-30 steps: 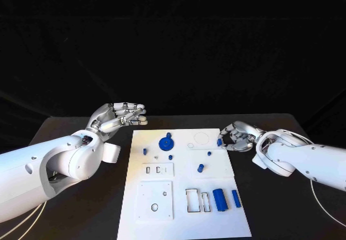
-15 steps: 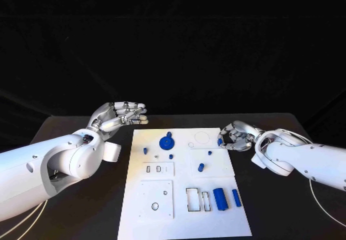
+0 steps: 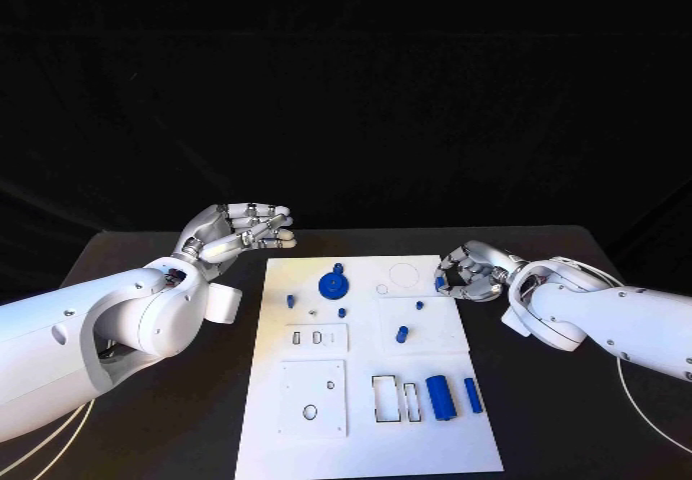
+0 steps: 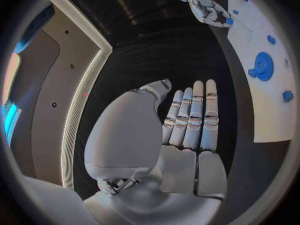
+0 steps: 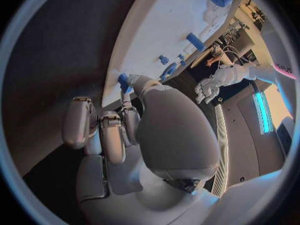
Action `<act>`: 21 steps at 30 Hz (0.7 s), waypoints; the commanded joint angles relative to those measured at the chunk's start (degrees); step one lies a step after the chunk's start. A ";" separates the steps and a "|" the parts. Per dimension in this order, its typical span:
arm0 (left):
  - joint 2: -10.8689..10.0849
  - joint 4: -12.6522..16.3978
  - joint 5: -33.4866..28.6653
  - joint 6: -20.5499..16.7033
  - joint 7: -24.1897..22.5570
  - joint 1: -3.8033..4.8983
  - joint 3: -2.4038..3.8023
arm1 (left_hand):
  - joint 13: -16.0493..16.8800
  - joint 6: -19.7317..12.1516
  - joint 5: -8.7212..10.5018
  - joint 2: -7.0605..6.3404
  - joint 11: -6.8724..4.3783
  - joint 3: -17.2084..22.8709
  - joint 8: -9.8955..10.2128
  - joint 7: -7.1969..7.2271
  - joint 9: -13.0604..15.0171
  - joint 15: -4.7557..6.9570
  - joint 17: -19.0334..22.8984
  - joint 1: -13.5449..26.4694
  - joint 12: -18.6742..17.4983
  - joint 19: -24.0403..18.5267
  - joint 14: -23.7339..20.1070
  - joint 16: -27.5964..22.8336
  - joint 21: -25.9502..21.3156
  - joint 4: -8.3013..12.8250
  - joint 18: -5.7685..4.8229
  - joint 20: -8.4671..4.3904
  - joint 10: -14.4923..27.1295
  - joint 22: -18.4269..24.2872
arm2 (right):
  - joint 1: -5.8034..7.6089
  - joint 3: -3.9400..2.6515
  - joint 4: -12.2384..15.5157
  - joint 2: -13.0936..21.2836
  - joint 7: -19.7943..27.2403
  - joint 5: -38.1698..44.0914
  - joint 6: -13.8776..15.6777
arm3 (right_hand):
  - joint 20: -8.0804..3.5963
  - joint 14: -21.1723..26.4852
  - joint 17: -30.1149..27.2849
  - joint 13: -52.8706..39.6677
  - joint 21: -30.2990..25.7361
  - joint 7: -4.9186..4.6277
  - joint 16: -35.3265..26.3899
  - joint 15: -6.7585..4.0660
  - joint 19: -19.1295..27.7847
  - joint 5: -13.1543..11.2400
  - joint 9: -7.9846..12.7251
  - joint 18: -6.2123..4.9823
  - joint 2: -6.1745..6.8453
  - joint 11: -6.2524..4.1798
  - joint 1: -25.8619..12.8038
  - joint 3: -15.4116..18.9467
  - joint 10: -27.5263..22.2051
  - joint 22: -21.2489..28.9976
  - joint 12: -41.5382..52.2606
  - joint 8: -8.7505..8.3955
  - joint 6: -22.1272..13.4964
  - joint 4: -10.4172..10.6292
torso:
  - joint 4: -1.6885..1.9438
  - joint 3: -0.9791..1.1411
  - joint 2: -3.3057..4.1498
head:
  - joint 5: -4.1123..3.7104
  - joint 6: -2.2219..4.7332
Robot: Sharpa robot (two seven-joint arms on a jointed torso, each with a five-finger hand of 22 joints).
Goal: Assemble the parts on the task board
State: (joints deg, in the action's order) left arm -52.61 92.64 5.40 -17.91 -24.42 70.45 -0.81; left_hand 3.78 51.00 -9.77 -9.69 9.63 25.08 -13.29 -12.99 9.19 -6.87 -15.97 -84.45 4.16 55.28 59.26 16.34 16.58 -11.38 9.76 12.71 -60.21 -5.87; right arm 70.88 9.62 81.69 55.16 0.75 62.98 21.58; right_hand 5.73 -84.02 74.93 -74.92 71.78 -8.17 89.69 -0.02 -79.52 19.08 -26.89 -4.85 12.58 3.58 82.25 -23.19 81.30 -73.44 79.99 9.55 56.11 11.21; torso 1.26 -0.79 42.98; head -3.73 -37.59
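Observation:
The white task board (image 3: 433, 440) lies in the middle of the black table. On it are a blue gear disc (image 3: 332, 287), small blue pegs (image 3: 402, 333) and two blue cylinders (image 3: 440, 397) near the front right. At the board's far right edge, my right hand (image 3: 469, 271) pinches a small blue part (image 3: 440, 283) between thumb and a finger; the right wrist view shows that part (image 5: 123, 79) at the fingertips over the board's edge (image 5: 169, 20). My left hand (image 3: 238, 231) hovers left of the board's far corner, fingers straight and together (image 4: 190, 120), holding nothing.
Rectangular and round slots are cut into the board's front half (image 3: 392, 400). In the left wrist view the gear disc (image 4: 262, 66) and the board (image 4: 250, 42) lie beside my hand, with the right hand (image 4: 209, 10) farther off. Bare black table flanks the board.
The right hand has edged very slightly farther from me along the board's edge, the small part still in its fingers. The left hand has stayed put.

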 commanded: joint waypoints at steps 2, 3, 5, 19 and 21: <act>0.01 0.17 0.07 0.85 -0.28 0.03 0.04 | 0.03 -0.43 0.18 -0.22 0.47 0.24 0.38 -0.51 -0.01 -0.17 -0.09 0.03 -0.25 -0.23 -0.39 -0.18 -0.27 0.15 0.68 0.11 -0.05 0.06 | -0.04 0.00 0.01 -0.15 -0.27 0.56 0.68 | -0.53 -5.79 14.23 -4.70 0.55 0.63 0.08 -0.95 -0.60 -0.11 -0.62 0.21 -1.06 -0.70 -0.12 -0.96 0.60 -0.38 0.63 1.34 1.70 -0.28 | -0.02 0.00 0.00 | 0.00 0.02; 0.00 0.17 0.07 0.85 -0.28 0.03 0.04 | 0.03 -0.43 0.18 -0.22 0.47 0.24 0.38 -0.51 -0.01 -0.17 -0.09 0.03 -0.25 -0.23 -0.39 -0.18 -0.27 0.15 0.68 0.11 -0.05 0.06 | -0.04 0.00 0.04 -0.16 -0.10 0.56 1.13 | -0.68 -5.81 14.35 -4.81 0.69 0.87 0.11 -1.13 -0.70 -0.12 -0.84 0.24 -1.29 -0.90 -0.09 -1.17 0.72 -0.53 0.73 1.77 2.13 -0.42 | -0.02 0.00 0.00 | -0.01 0.02; -0.01 0.18 0.07 0.85 -0.28 0.03 0.04 | 0.03 -0.43 0.18 -0.22 0.47 0.24 0.38 -0.51 -0.01 -0.17 -0.09 0.03 -0.25 -0.23 -0.39 -0.18 -0.27 0.15 0.68 0.11 -0.05 0.06 | -0.04 0.00 0.18 -0.14 0.33 0.57 2.16 | -1.02 -5.86 14.55 -5.26 1.04 1.40 0.17 -1.52 -0.95 -0.14 -1.37 0.33 -1.75 -1.37 -0.09 -1.56 1.18 -0.92 1.17 2.77 3.05 -0.72 | -0.02 0.00 0.01 | 0.00 0.02; -0.10 0.05 0.07 0.86 -0.24 0.03 0.04 | 0.03 -0.42 0.17 -0.20 0.48 0.41 0.40 -0.52 0.01 -0.17 -0.18 -0.03 -0.29 -0.23 -0.40 -0.25 -0.25 0.34 0.68 0.10 -0.07 0.07 | 0.44 -0.23 4.45 1.32 0.56 1.12 8.80 | -1.75 -5.98 15.07 -6.82 2.15 2.20 0.31 -2.25 -1.69 -0.07 -2.44 0.62 -2.55 -2.13 -0.20 -3.00 2.59 -2.05 2.57 4.48 3.73 -1.48 | -0.05 0.05 -0.09 | 0.28 -0.09; -0.06 -0.03 0.07 0.90 -0.23 0.03 0.03 | 0.03 -0.42 0.17 -0.20 0.48 0.41 0.40 -0.52 0.01 -0.17 -0.18 -0.03 -0.29 -0.23 -0.40 -0.25 -0.25 0.34 0.68 0.10 -0.07 0.07 | 0.86 -0.30 6.19 1.58 -0.70 1.45 9.30 | -1.78 -5.98 15.07 -6.75 2.14 2.18 0.31 -2.27 -1.70 -0.08 -2.47 0.63 -2.53 -2.13 -0.32 -3.06 2.54 -2.06 2.49 4.50 3.61 -1.47 | -0.07 0.07 -0.13 | 0.50 -0.04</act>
State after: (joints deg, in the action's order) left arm -52.77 92.55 5.40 -17.91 -24.35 70.46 -0.81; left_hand 3.78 51.00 -9.77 -9.69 9.63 25.32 -13.29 -12.99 9.19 -6.88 -16.10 -84.45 4.16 55.28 59.26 16.34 16.58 -11.14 9.76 12.71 -60.22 -5.87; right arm 71.55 9.39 86.94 56.70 1.27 63.20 28.37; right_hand 4.20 -83.83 74.91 -74.91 73.77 -7.00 89.69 -1.87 -81.05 18.87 -27.83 -4.85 10.48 1.39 81.99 -25.88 83.58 -74.95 82.26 12.22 58.69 9.79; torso 1.20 -0.76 42.90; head -3.41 -37.68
